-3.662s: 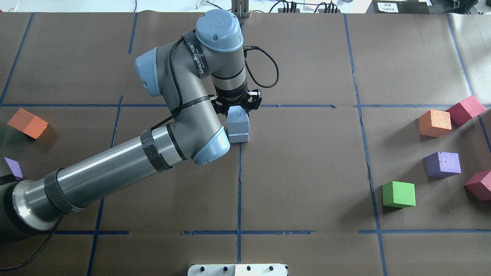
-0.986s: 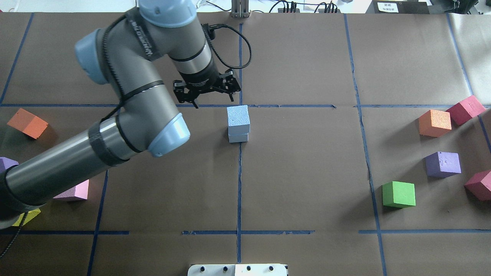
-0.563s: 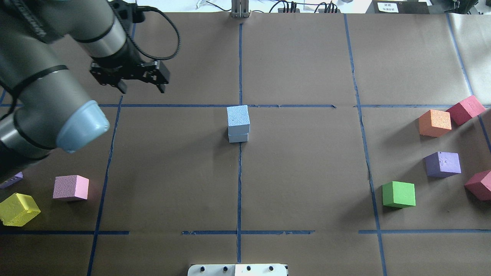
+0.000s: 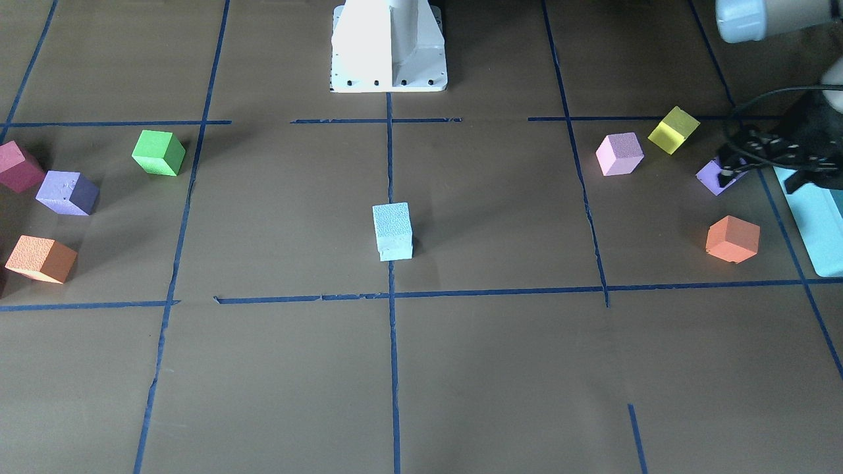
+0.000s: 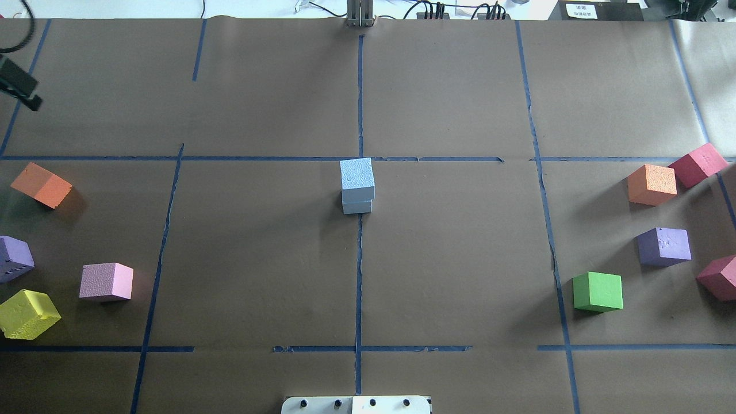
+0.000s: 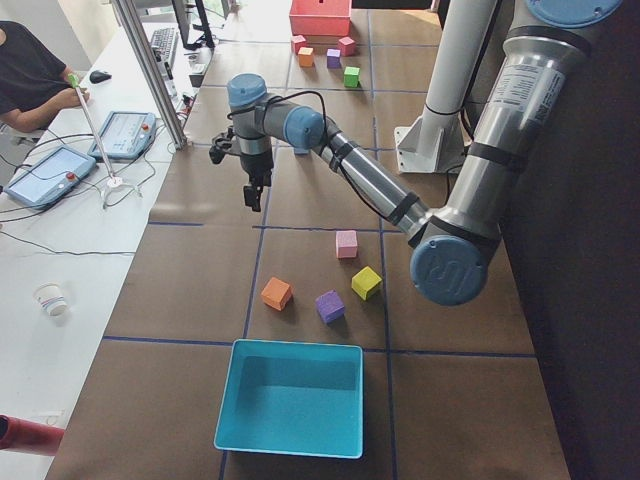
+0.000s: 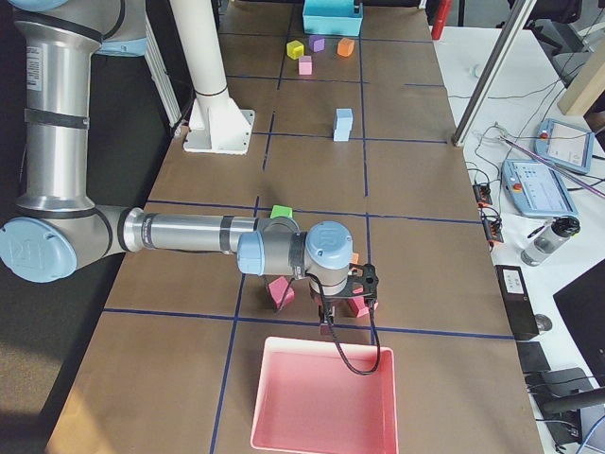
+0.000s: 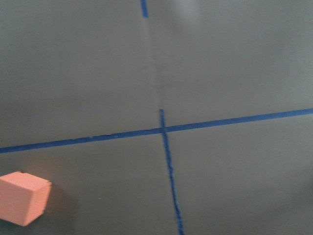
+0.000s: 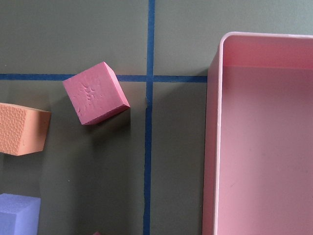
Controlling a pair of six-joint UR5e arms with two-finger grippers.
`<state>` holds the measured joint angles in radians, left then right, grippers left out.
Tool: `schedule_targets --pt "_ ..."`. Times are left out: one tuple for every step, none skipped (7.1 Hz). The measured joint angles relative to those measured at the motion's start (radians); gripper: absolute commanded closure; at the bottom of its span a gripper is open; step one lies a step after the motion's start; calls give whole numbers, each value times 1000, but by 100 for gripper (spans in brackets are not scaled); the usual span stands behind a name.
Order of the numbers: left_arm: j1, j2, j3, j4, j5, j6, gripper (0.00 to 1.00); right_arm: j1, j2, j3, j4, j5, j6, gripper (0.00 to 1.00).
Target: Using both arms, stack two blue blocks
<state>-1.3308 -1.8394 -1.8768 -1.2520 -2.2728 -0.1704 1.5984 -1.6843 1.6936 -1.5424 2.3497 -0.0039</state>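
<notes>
The two blue blocks (image 5: 356, 178) stand stacked one on the other at the table's middle, on the centre tape line. The stack also shows in the front view (image 4: 392, 227) and far off in the exterior right view (image 7: 343, 124). No gripper touches them. My left gripper (image 4: 759, 179) is open and empty, far to the left near a purple cube; only its edge shows in the overhead view (image 5: 20, 86). My right gripper (image 7: 331, 317) hangs near the pink tray. It shows only in that side view, and it is open.
Orange (image 5: 41, 184), purple (image 5: 14, 259), pink (image 5: 106, 282) and yellow (image 5: 27, 313) cubes lie at left. Orange (image 5: 651, 184), red (image 5: 697, 164), purple (image 5: 664, 246) and green (image 5: 598, 291) cubes lie at right. A teal box (image 6: 290, 400) sits at the left end, a pink tray (image 9: 259, 147) at the right.
The left gripper let go of the upper blue block, lifted off and swung far to the left, out to the overhead view's edge. The stack stays in place.
</notes>
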Motion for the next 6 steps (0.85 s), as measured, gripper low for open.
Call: schedule_targets --pt "-102 39 98 -10 -26 182 0 0 1 0 3 2 2 0" --pt "-200 59 236 -49 -66 351 0 0 4 3 3 4 3 0" --pt "-270 85 376 -150 -100 452 0 0 5 5 4 6 3 0" --pt "-302 120 473 -270 -117 473 0 0 6 6 4 7 2 0" --pt "-314 147 514 -343 -121 445 0 0 6 7 4 7 2 0" --pt "-319 165 526 -372 -121 417 0 0 8 7 3 7 2 0"
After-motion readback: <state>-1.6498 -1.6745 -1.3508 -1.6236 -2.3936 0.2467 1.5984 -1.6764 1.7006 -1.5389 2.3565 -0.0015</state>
